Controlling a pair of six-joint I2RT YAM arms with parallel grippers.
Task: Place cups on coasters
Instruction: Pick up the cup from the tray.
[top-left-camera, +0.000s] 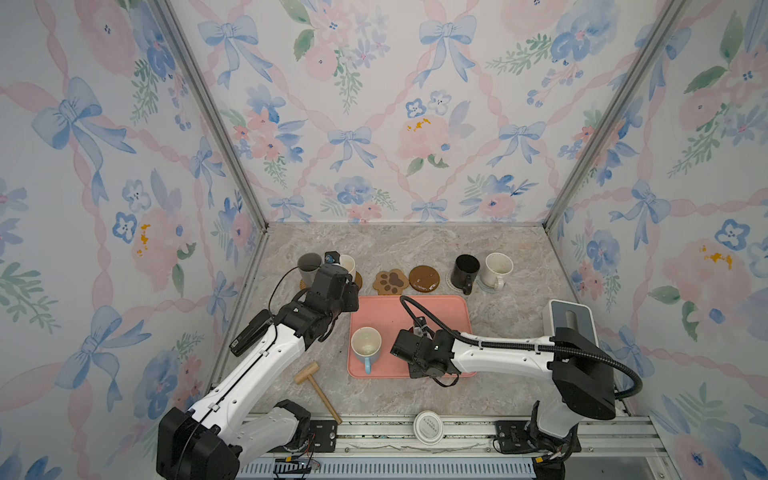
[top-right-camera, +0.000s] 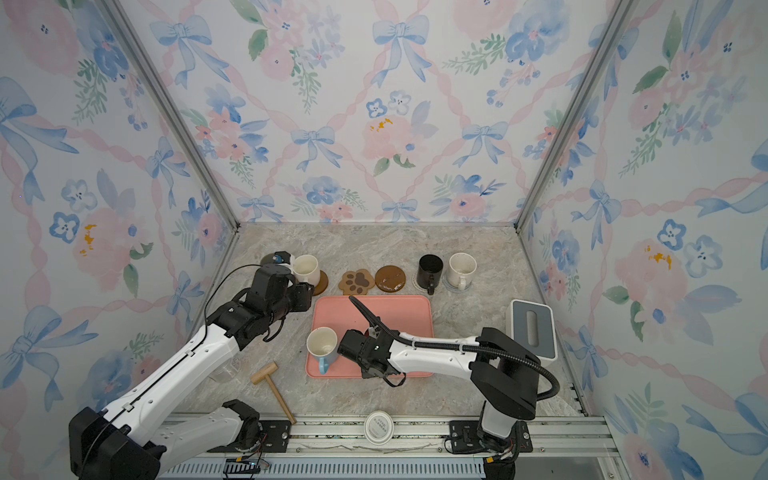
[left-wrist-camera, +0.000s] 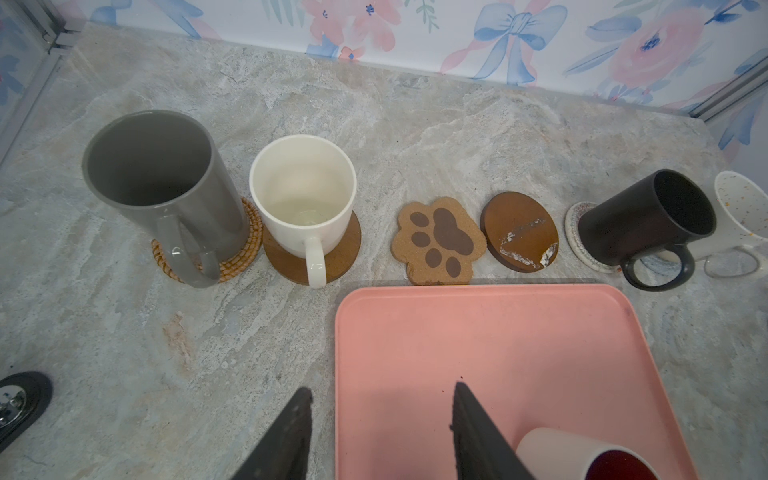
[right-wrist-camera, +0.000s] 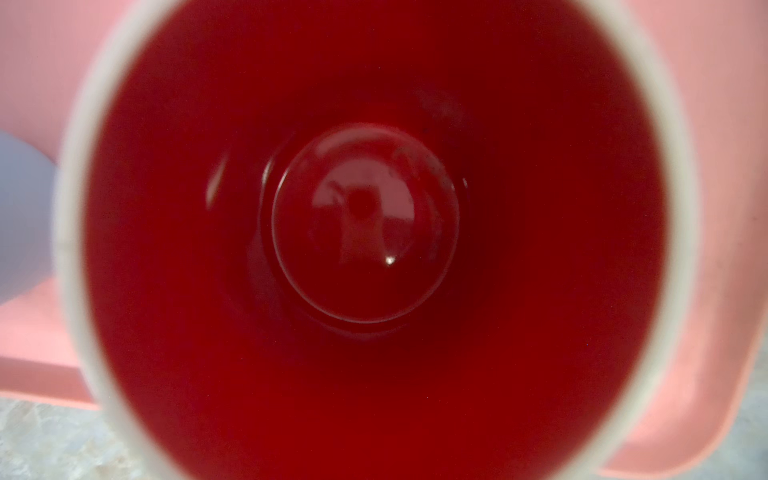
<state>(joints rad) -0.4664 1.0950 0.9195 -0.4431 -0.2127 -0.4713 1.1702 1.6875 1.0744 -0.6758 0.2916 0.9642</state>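
Near the tabletop's far left corner, the grey mug (left-wrist-camera: 158, 187) stands on the woven rattan coaster (left-wrist-camera: 249, 245), its handle toward the front edge. Just right of it, the cream-white mug (left-wrist-camera: 303, 195) sits on a brown wooden round coaster (left-wrist-camera: 282, 262).

My left jaws hang in front of these two, above the far left corner of the pink tray (left-wrist-camera: 498, 353). They stand parted with nothing between them, one finger (left-wrist-camera: 291, 436) over the tabletop and the other over the tray.

Next in the row, the brown paw-shaped coaster (left-wrist-camera: 440, 241) lies uncovered against the tray's far edge. The second brown wooden round coaster (left-wrist-camera: 519, 232) beside it is uncovered too.

On the tray, the light blue mug (top-left-camera: 366, 347) stands near the left edge, blue handle toward the front. Just right of it, also on the tray, is the white mug with the red inside (right-wrist-camera: 374, 208). My right wrist is directly above its mouth, looking straight down into it. My right jaws are hidden in every view, so I cannot tell how far they stand apart or whether they grip the mug.

Farther right, the black mug (left-wrist-camera: 648, 216) rests on the cream woven coaster (left-wrist-camera: 575, 232). The speckled off-white mug (top-left-camera: 496, 268) rests on the grey-blue woven coaster (top-left-camera: 485, 286).
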